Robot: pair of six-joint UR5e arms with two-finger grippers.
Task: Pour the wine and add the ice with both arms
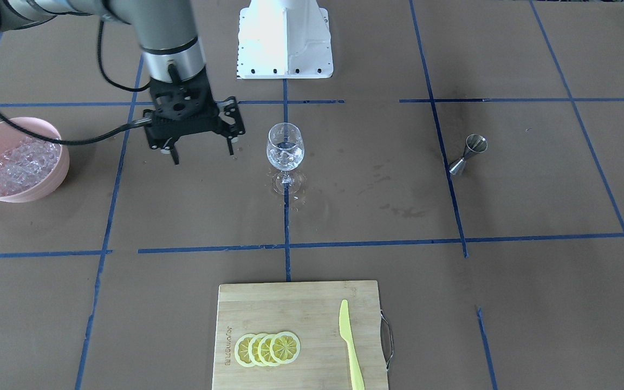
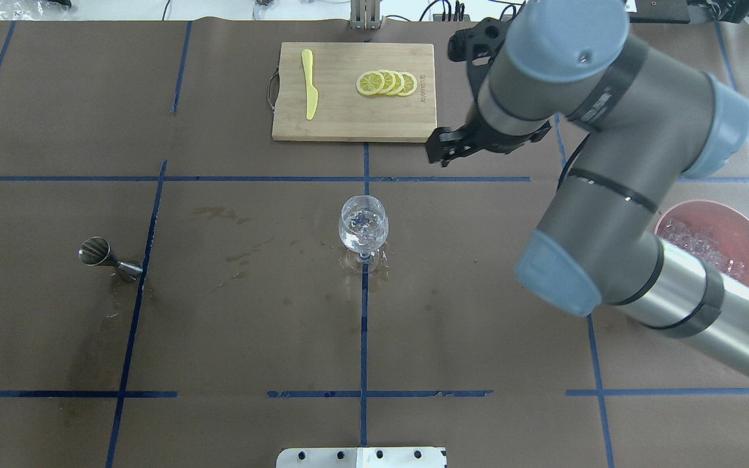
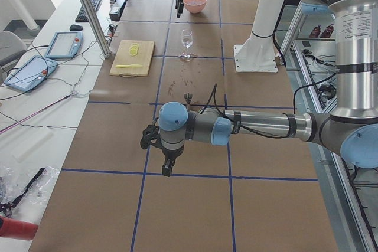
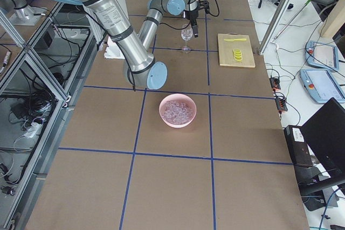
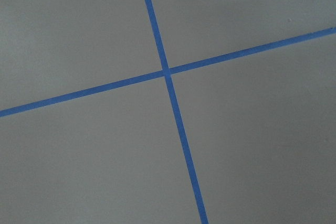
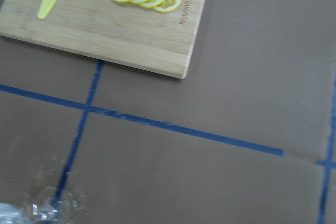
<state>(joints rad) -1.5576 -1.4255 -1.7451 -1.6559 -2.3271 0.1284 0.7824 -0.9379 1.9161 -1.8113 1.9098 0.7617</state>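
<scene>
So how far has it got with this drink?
Ice already sits in the glass, and the jigger is set down. Nothing is held: the right hand hangs open beside the glass. Whether anything was poured, I cannot tell; more ice waits in the pink bowl.

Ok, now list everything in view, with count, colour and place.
stemmed glass: one, clear, centre, clear contents inside
bowl: one, pink, robot's right side
ice: many cubes, clear, in the bowl
jigger: one, steel, robot's left side
cutting board: one, light wood, far side
lemon slices: four, yellow, overlapping on the board
knife: one, yellow-green, on the board
robot base: one, white, near side, centre
right gripper: one, black, open, between glass and bowl
left gripper: one, black, raised, past the jigger, state unclear
</scene>
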